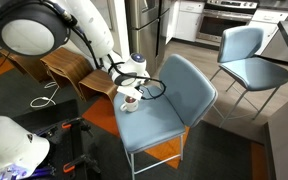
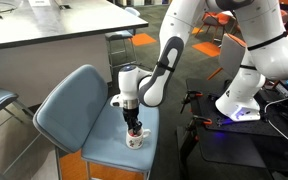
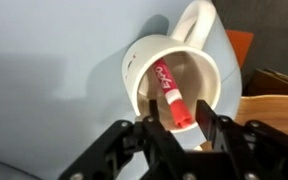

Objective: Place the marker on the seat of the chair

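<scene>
My tool hangs straight down over the white cup, which stands near the front of the seat of the blue-grey chair. In the wrist view my two fingers are half open and closing around the upper end of the red marker. The rest of the marker slants down inside the cup and leans on the inner wall.

As I judge it, the step in hand is getting the marker out. Once my fingers have closed on it, I should rise straight up, slowly, until its lower tip is above the rim, so that it does not catch the wall and tip or drag the cup. My hold will be only on the very end, so the marker may swivel between my fingers; gentle motion should limit that. Then I would shift sideways to bare padding, clear of the cup and away from the seat's edge. There I would come down low before opening, so the marker lies down rather than drops and rolls.
</scene>
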`<state>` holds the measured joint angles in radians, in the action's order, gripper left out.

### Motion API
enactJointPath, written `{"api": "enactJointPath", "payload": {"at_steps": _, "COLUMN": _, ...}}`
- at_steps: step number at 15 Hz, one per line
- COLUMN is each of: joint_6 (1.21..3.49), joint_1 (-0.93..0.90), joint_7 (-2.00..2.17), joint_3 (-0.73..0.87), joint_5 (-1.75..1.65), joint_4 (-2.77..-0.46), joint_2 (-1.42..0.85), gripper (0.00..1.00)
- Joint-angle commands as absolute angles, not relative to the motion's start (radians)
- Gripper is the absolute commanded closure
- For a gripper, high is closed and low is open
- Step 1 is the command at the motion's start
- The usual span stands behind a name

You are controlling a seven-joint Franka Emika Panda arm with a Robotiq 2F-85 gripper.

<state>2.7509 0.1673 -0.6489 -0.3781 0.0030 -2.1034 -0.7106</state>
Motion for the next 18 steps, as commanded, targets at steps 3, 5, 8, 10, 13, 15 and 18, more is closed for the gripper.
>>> {"api": "enactJointPath", "payload": {"at_steps": 3, "joint_6": 2.750, "joint_1": 0.196, "joint_7": -0.693, "joint_3": -0.408, "joint_5": -0.015, "joint_4": -2.077, "joint_2": -0.756, "gripper": 0.55}}
{"api": "enactJointPath", "payload": {"at_steps": 5, "joint_6": 2.750, "joint_1": 0.194, "joint_7": -0.690, "joint_3": -0.405, "joint_5": -0.020, "joint_4": -2.070, "joint_2": -0.771, "gripper": 0.57}}
{"api": "enactJointPath", "payload": {"at_steps": 8, "joint_6": 2.754, "joint_1": 0.198, "joint_7": -0.693, "joint_3": -0.406, "joint_5": -0.031, "joint_4": -2.056, "joint_2": -0.795, "gripper": 0.72}}
{"api": "enactJointPath", "payload": {"at_steps": 10, "joint_6": 2.758, "joint_1": 0.206, "joint_7": -0.697, "joint_3": -0.412, "joint_5": -0.039, "joint_4": -2.053, "joint_2": -0.805, "gripper": 0.93}}
{"api": "enactJointPath", "payload": {"at_steps": 13, "joint_6": 2.763, "joint_1": 0.218, "joint_7": -0.702, "joint_3": -0.422, "joint_5": -0.039, "joint_4": -2.062, "joint_2": -0.799, "gripper": 0.95}}
{"api": "enactJointPath", "payload": {"at_steps": 15, "joint_6": 2.760, "joint_1": 0.225, "joint_7": -0.699, "joint_3": -0.427, "joint_5": -0.033, "joint_4": -2.083, "joint_2": -0.778, "gripper": 0.95}}
{"api": "enactJointPath", "payload": {"at_steps": 18, "joint_6": 2.755, "joint_1": 0.241, "joint_7": -0.692, "joint_3": -0.441, "joint_5": -0.027, "joint_4": -2.120, "joint_2": -0.737, "gripper": 0.95}}
